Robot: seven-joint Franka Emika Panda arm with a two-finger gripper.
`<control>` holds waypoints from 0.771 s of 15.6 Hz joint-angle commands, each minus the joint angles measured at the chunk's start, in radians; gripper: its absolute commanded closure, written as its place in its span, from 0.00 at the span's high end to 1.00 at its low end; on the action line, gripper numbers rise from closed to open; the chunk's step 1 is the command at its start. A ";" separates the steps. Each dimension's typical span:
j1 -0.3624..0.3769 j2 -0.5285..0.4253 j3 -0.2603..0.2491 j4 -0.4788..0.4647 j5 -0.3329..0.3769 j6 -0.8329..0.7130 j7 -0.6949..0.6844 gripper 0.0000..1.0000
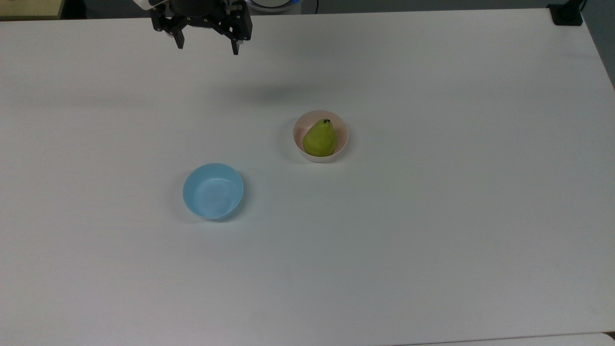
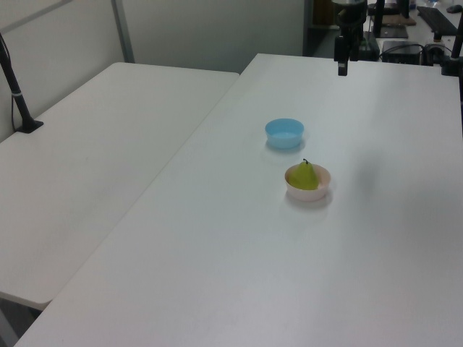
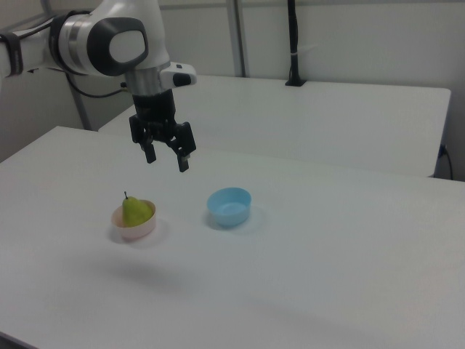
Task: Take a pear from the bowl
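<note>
The light blue bowl (image 1: 213, 191) stands left of the table's (image 1: 432, 240) centre in the top view. Beyond it, around mid-table, the pale pink bowl (image 1: 342, 139) holds the pear (image 1: 320, 140), yellow-green, rounded base down, dark stem tip up. The gripper (image 1: 207, 48) hangs above the table's far edge, well apart from the pear, its jaws spread apart and holding nothing.

Bright, even indoor light falls from overhead across all three views.
The white table (image 1: 432, 240) looks flat and slightly washed out, without harsh glare. Soft faint shadows sit beside the pink bowl (image 1: 343, 144) and blue bowl (image 1: 213, 191); a diffuse smudge of shadow lies under the gripper (image 1: 207, 47).
</note>
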 commanded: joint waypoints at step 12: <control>0.011 -0.019 -0.007 -0.022 -0.014 0.000 0.016 1.00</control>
